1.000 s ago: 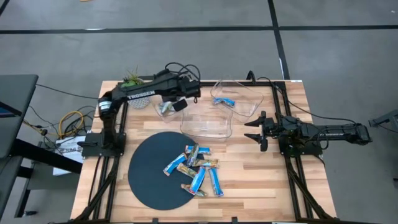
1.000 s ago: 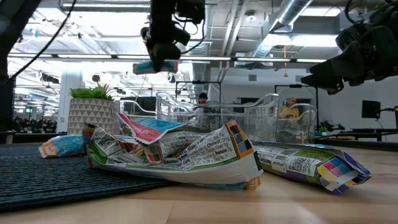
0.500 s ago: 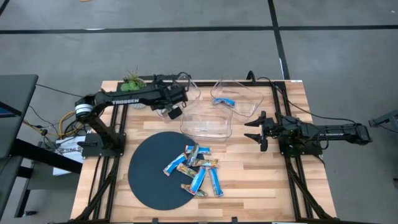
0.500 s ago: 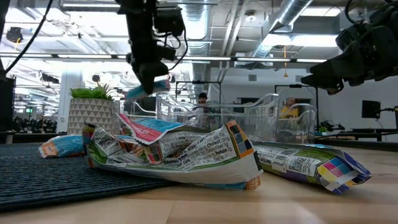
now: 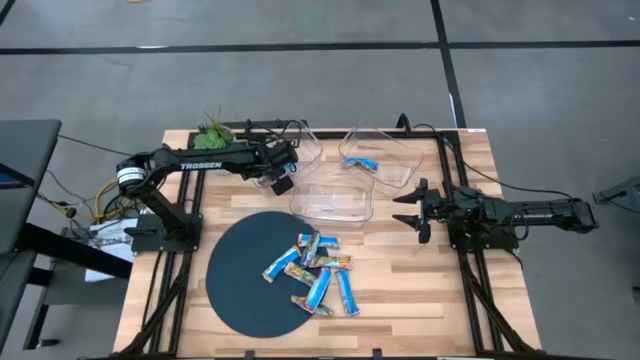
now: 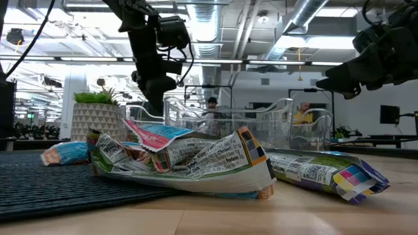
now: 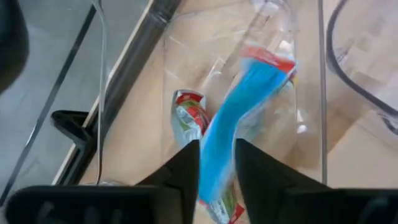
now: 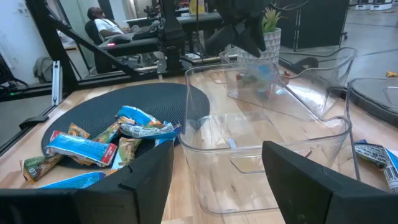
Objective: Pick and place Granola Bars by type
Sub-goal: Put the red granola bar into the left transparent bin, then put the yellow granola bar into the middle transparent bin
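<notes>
The left end effector (image 5: 281, 176) is down inside the left clear bin (image 5: 300, 152) at the far side of the bench (image 5: 420, 290), its fingers (image 7: 186, 163) opening to let a blue bar (image 7: 239, 134) drop toward the bin floor. Another wrapper with red and green on it (image 7: 188, 118) already lies in that bin, so I'd guess this is where that kind is being collected, and the bar is released low so it drops in rather than skidding out.

The right end effector (image 5: 415, 211) waits just beside the middle bin (image 5: 335, 203), fingers spread, well apart from the pile. It looks parked there to stay out of the other arm's way.

The remaining granola bars (image 5: 315, 270) sit heaped on the right edge of the dark round mat (image 5: 240, 275), some spilling onto the wood. The far right bin (image 5: 400, 160) holds one blue bar (image 5: 360, 162). A small potted plant (image 5: 212, 128) stands in the far left corner.

Most of the sorting looks undone.
</notes>
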Robot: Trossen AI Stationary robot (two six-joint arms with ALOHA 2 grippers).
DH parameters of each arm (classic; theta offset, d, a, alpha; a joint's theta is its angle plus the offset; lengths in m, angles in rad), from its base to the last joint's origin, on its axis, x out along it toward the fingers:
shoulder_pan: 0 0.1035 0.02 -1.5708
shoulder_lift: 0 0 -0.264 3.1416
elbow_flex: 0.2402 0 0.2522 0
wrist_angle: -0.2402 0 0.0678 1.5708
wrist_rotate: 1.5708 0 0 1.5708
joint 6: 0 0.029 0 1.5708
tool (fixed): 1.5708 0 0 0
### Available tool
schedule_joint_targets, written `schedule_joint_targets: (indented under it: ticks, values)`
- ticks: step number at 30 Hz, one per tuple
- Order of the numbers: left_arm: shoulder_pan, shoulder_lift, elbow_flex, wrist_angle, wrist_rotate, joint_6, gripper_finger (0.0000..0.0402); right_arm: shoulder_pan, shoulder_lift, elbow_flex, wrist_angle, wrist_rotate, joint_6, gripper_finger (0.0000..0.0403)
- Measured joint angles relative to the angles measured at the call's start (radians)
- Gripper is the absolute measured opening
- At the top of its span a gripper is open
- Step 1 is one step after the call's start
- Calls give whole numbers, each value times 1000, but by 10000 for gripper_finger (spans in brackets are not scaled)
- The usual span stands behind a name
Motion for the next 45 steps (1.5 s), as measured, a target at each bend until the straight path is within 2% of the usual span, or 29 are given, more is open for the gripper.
schedule_joint_targets:
  ticks: [6,11,18,27,35,45]
  values:
    - [0,0,0,9,-1,-11,178,0,0,0,0,0,0,240]
    - [-40,-24,24,7,-5,-25,204,0,0,0,0,0,0,240]
    - [-191,-139,43,5,-7,-71,197,0,0,0,0,0,0,240]
    - [-517,-189,43,-9,1,-281,185,0,0,0,0,0,0,240]
    - [-737,-123,43,-26,63,-596,184,0,0,0,2,0,0,240]
    - [-829,46,43,-48,184,-885,184,0,0,0,0,0,0,240]
